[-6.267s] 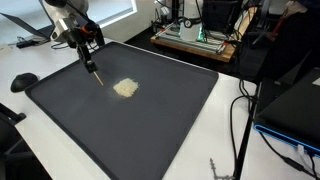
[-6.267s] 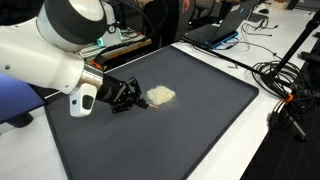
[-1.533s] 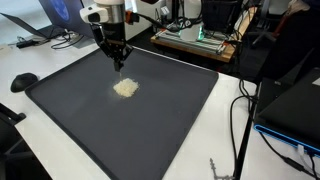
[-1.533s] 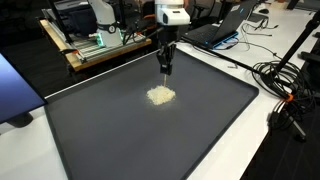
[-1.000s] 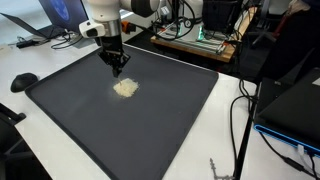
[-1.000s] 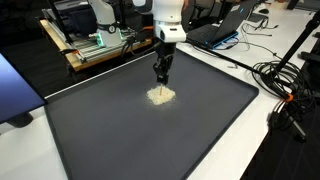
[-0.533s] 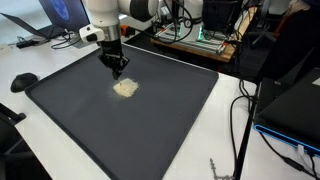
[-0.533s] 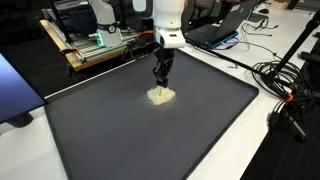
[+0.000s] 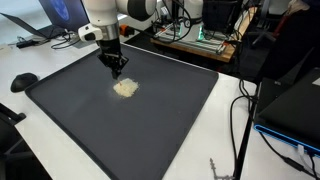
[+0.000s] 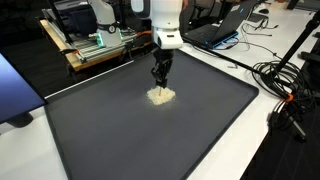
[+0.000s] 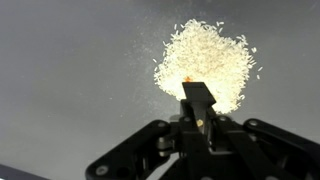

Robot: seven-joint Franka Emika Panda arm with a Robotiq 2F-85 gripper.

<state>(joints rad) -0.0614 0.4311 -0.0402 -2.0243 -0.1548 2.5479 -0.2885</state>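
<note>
Gripper (image 9: pixel 118 68) hangs from a white arm, jaws pressed tight on a thin pale stick with an orange tip (image 11: pixel 197 95). The stick points down at a small pale heap of rice-like grains (image 9: pixel 125 88). In the wrist view the tip sits at the heap's (image 11: pixel 208 62) near edge, though contact cannot be told. The heap lies on a large black rubbery mat (image 9: pixel 150 130), in its far part, with a thin scatter of loose grains fanning out to its left in the wrist view. The mat's far edge runs just beyond the gripper (image 10: pixel 160 78); its left edge is somewhat farther off. A wide stretch of bare mat (image 10: pixel 150 140) reaches near and right of the heap (image 10: pixel 161 95). A strip of white table (image 10: pixel 250 140) borders the mat's right edge, and a tangle of black cables (image 10: pixel 285 100) lies just past it.
</note>
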